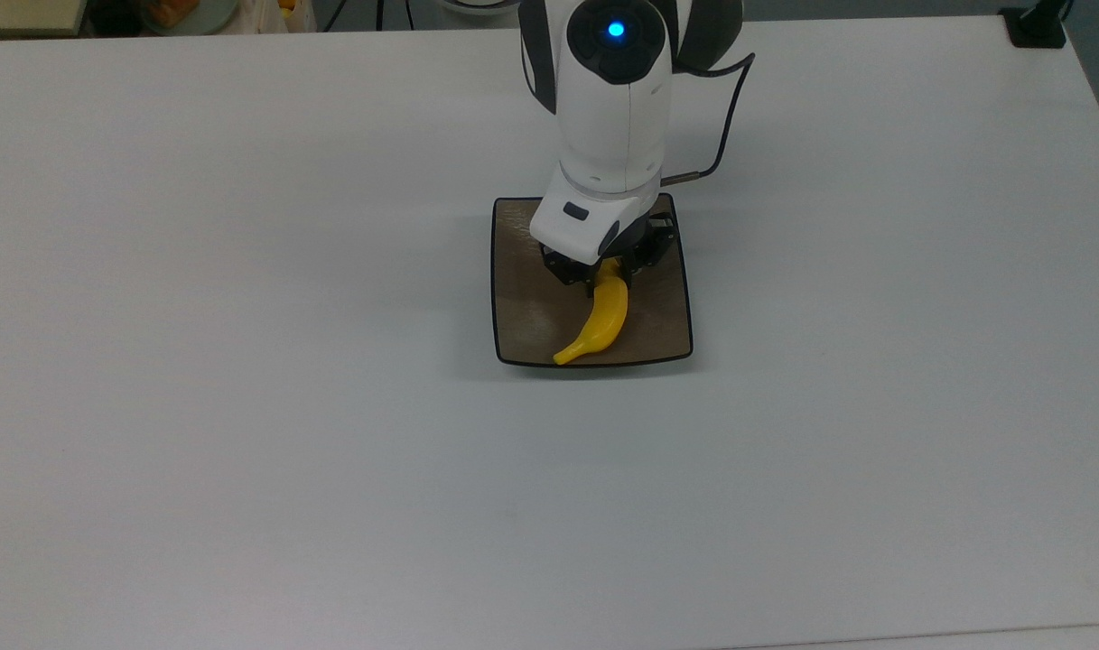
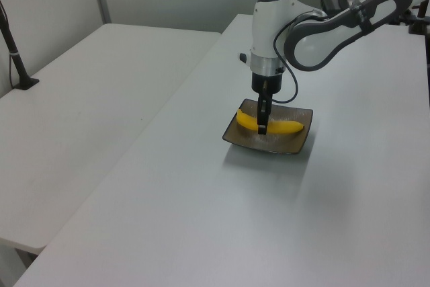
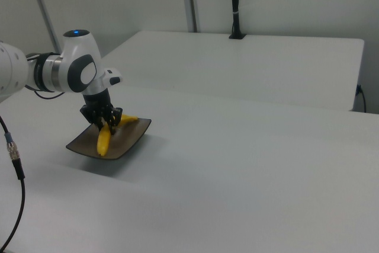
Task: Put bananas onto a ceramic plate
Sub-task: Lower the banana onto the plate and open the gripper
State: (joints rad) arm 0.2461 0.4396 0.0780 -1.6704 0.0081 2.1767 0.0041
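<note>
In the top view the nearest thing is a wide stretch of plain white tabletop (image 1: 332,469), and beyond it sits the square, glossy brown-taupe ceramic plate with a thin dark rim and rounded corners (image 1: 522,316). On that plate lies the smooth, bright yellow curved banana (image 1: 599,320), its tapered tip reaching the plate's near edge toward the top view's left, its body arcing away toward the black two-finger gripper (image 1: 608,271) that straddles its far half. The gripper's fingers sit close on either side of the banana's upper part, narrowly parted and pressed against the fruit, so the gripper appears closed on it, and the banana looks to be resting on the plate. In the left view the banana (image 2: 282,126) runs across the plate (image 2: 295,144) from side to side, with the gripper (image 2: 263,126) coming straight down over its middle, one dark finger crossing in front of the yellow skin. In the right view the banana (image 3: 103,140) points toward the camera on the plate (image 3: 127,143), and the gripper (image 3: 108,124) clasps it at the far portion. The white arm housing (image 1: 612,99) with a blue light on top stands over the plate's far side in the top view and hides the plate's far rim and the banana's other end. A black cable (image 1: 725,135) loops off the arm toward the top view's right. A second white table (image 2: 94,99) stands alongside at the left view's left, with a dark clamp post (image 2: 17,58) on it.
</note>
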